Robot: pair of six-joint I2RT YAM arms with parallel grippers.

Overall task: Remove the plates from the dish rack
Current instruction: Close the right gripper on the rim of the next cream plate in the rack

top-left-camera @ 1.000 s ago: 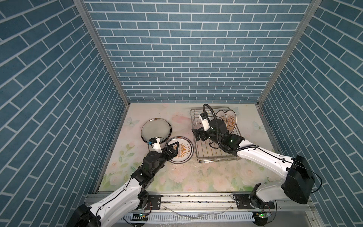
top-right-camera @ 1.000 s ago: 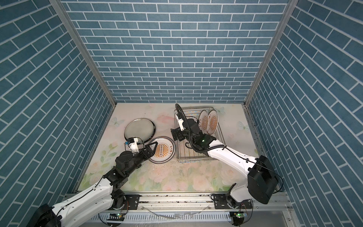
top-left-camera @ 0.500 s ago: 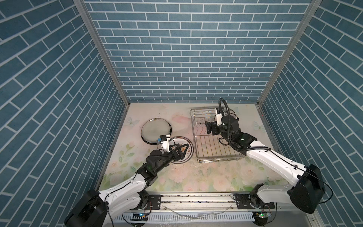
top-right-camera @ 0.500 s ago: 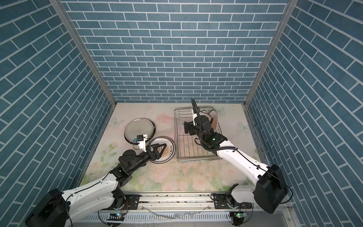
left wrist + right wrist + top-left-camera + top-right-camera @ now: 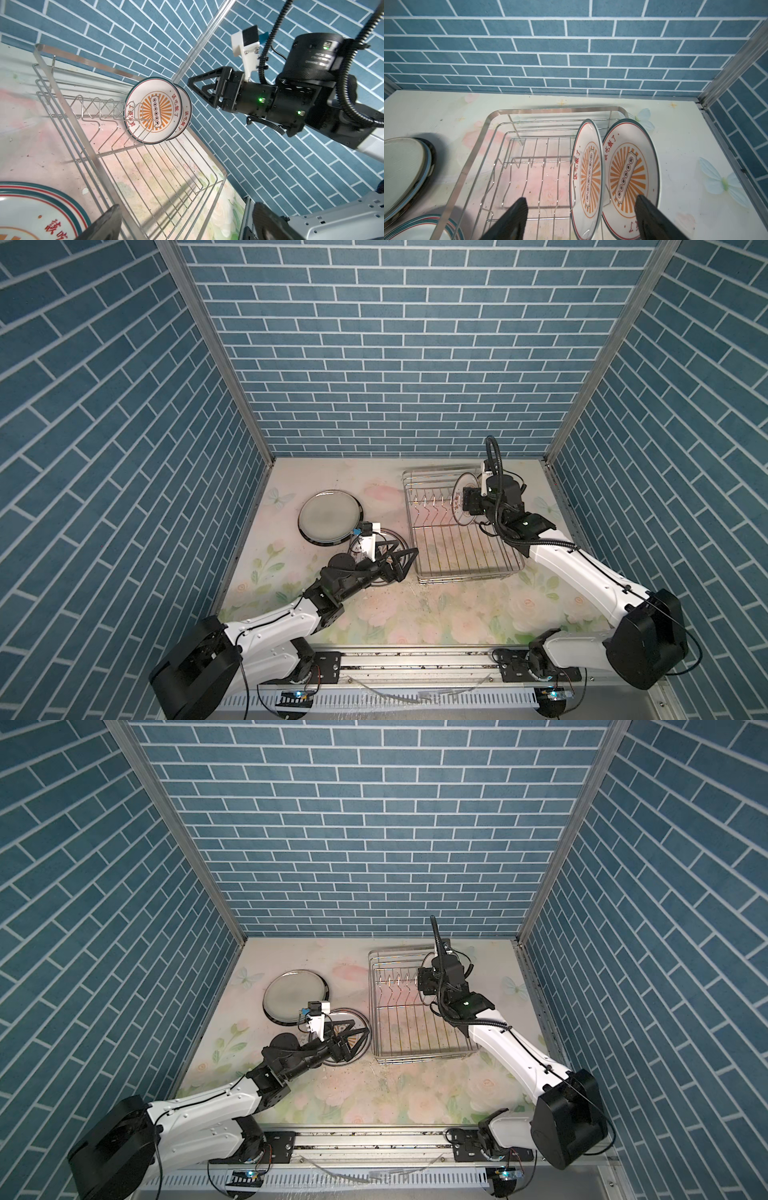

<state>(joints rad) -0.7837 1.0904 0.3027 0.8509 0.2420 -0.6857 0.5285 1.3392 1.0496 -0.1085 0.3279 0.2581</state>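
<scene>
At the right end of the prongs (image 5: 432, 506) in the dish rack (image 5: 457, 547), two sunburst plates are stood on edge, the nearer plate (image 5: 588, 176) just beside the farther plate (image 5: 631, 172). The right gripper (image 5: 580, 198) is held over them with its jaws spread wide. Both plates are seen between its fingers (image 5: 512, 218), and nothing is gripped. Whether a finger touches the farther plate cannot be told.

On the table (image 5: 415, 614), left of the rack, a grey dark-rimmed plate (image 5: 330, 516) is laid flat. Beside it, a stack of plates (image 5: 355, 1017) is partly covered by the left gripper (image 5: 401, 560), which is fully spread and empty.

The right arm (image 5: 582, 568) is stretched forward along the rack's right side. The left arm (image 5: 270, 622) is held well above the table, pointed past the stack toward the rack.
</scene>
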